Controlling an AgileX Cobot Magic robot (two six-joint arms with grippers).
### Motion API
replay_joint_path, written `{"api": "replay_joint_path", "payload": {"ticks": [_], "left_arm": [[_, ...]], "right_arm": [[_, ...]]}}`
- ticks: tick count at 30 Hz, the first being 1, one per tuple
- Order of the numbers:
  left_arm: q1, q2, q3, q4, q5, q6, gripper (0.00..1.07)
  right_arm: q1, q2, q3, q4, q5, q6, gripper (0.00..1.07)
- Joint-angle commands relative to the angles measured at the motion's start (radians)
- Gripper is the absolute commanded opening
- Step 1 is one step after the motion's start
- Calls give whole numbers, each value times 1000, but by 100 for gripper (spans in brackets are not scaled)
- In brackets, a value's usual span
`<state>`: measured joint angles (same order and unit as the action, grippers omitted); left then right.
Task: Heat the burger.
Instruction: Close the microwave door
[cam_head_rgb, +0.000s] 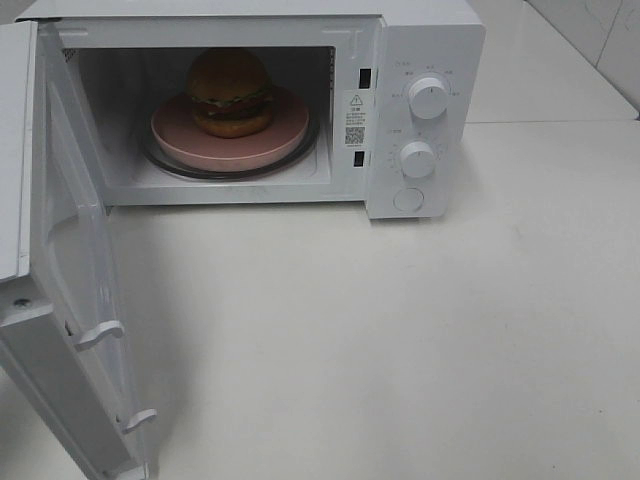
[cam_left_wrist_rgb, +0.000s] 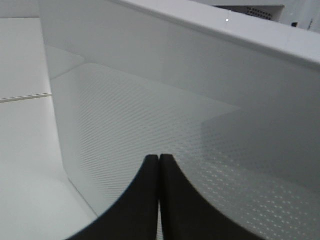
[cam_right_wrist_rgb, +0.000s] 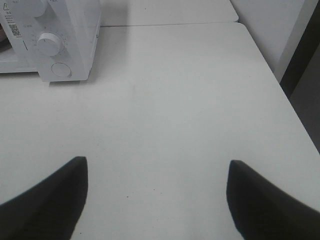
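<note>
Table, white, bears open microwave holding burger.

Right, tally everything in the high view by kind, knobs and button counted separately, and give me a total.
microwave: 1
burger: 1
pink plate: 1
glass turntable: 1
control knobs: 2
round button: 1
Total: 7

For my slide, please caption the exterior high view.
The burger sits on a pink plate inside the white microwave, its door swung open.
</note>
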<state>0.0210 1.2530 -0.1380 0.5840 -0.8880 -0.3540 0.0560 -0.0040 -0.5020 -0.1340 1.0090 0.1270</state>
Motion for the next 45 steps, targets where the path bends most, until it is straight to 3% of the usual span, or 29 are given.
{"api": "replay_joint_path", "payload": {"ticks": [1, 4, 12, 26, 29, 31, 32, 33, 35, 36, 37, 39, 45], "left_arm": [[-25, 26, -16, 14, -31, -12, 0], [-75, 67, -42, 46, -24, -12, 0], [-180, 142, -100, 17, -24, -11, 0], [-393, 261, -297, -147, 87, -4, 0], [-445, 292, -330, -210, 108, 21, 0], [-492, 324, -359, -284, 108, 82, 0], [-492, 324, -359, -284, 108, 82, 0], [-522, 346, -383, -347, 110, 120, 0], [-538, 356, -392, -379, 112, 136, 0], [-570, 381, -418, -457, 119, 172, 0], [-570, 381, -418, -457, 119, 172, 0], [-612, 412, -458, -558, 140, 218, 0], [-674, 471, -552, -663, 170, 295, 0]], "right_arm": [[-2, -25, 2, 5, -5, -9, 76], [-2, -25, 2, 5, -5, -9, 76], [-2, -25, 2, 5, -5, -9, 76], [-2, -25, 2, 5, -5, -9, 76], [-2, -25, 2, 5, -5, -9, 76], [-2, -25, 2, 5, -5, -9, 76], [-2, -25, 2, 5, -5, -9, 76], [-2, -25, 2, 5, -5, -9, 76], [-2, -25, 2, 5, -5, -9, 76], [-2, -25, 2, 5, -5, -9, 76], [-2, -25, 2, 5, -5, -9, 76], [-2, -25, 2, 5, -5, -9, 76], [-2, -25, 2, 5, -5, -9, 76]]}}
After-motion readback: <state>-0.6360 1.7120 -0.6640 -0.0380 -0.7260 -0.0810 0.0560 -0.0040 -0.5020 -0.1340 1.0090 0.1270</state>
